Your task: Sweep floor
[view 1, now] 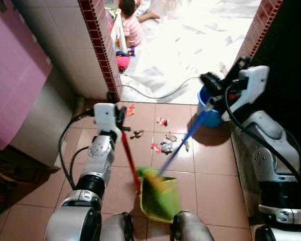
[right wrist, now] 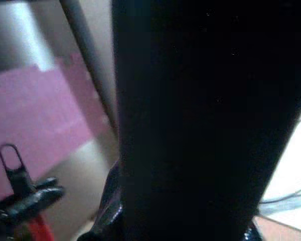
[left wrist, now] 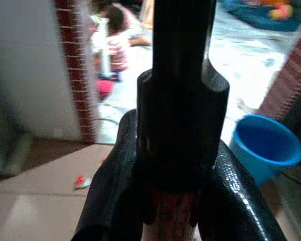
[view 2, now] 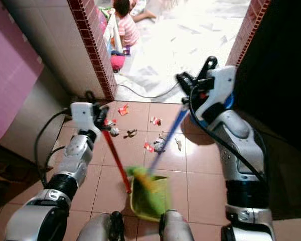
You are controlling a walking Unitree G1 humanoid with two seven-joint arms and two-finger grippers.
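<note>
While litter scraps (view 1: 165, 144) lie unswept on tiles (view 1: 210, 181), task judged barely half done. Red dustpan handle (view 1: 130, 161) clamped by L gripper (view 1: 121, 120); green dustpan (view 1: 160, 197) near feet. Blue broom handle (view 1: 185, 141) clamped by R gripper (view 1: 216, 89). Scraps to be swept into pan.

Dustpan (view 1: 160, 198) was lime green on a red handle (view 1: 130, 160). Broom handle (view 1: 183, 143) was blue, brush end yellow-green. Bucket (left wrist: 266, 145) was bright blue. Floor tiles (view 1: 210, 165) were terracotta pink; brick pillar (view 1: 100, 45) dark red with pale mortar grid. Panel (view 1: 15, 80) at left was magenta-pink. Litter (view 1: 163, 145) was grey with red bits.
</note>
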